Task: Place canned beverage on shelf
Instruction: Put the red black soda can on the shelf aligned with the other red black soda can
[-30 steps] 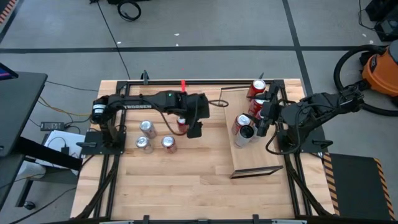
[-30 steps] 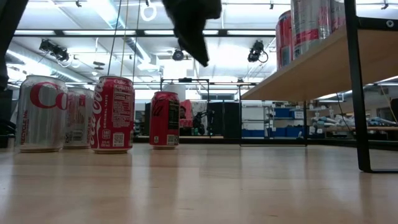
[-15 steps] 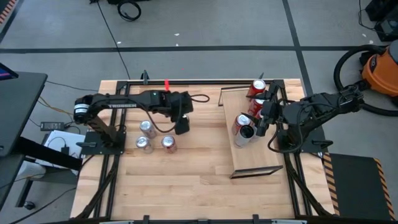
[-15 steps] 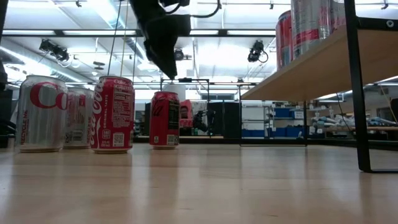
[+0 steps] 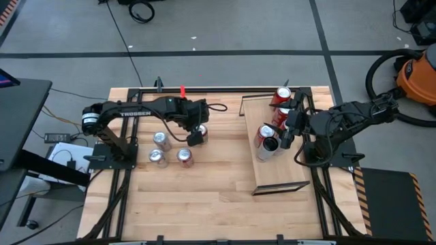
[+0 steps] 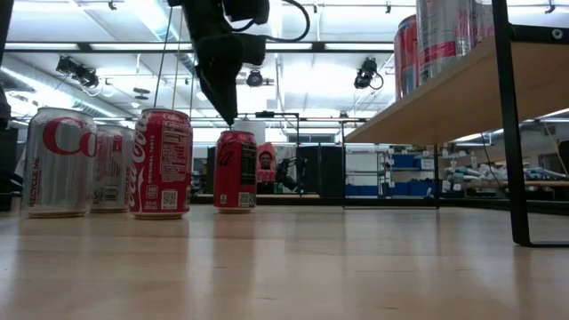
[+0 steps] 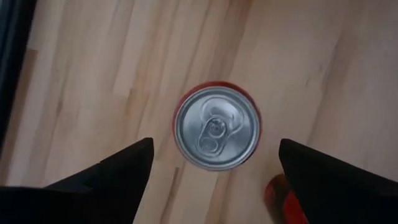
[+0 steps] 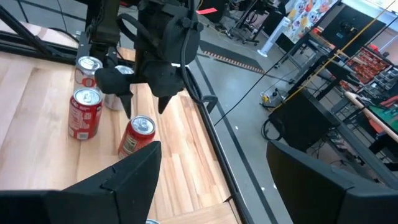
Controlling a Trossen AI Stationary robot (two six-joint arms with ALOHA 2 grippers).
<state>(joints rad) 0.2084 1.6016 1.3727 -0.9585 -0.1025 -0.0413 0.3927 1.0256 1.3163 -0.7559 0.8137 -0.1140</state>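
A red can (image 7: 216, 127) stands upright on its base on the plank table (image 5: 204, 190), left of the shelf; it also shows in the high view (image 5: 201, 128) and the low view (image 6: 236, 171). My left gripper (image 5: 195, 137) hangs open just above this can, pointing down, one finger to each side of its top (image 7: 215, 143). The shelf (image 5: 278, 170), a light-wood board, is at the table's right and bears several cans (image 5: 266, 139). My right gripper (image 5: 283, 139) is open and empty beside those cans.
Three more cans (image 5: 161, 140) (image 5: 157, 157) (image 5: 184, 156) stand close together left of and nearer than the red can. Black rails (image 5: 204, 89) frame the table. Bare planks lie toward the near edge. In the low view the shelf (image 6: 444, 98) stands raised on a black post (image 6: 508, 124).
My left gripper has gone toward the table's left edge and come down, from the open table between the cans and the shelf to just above the red can. The cans have stayed where they were.
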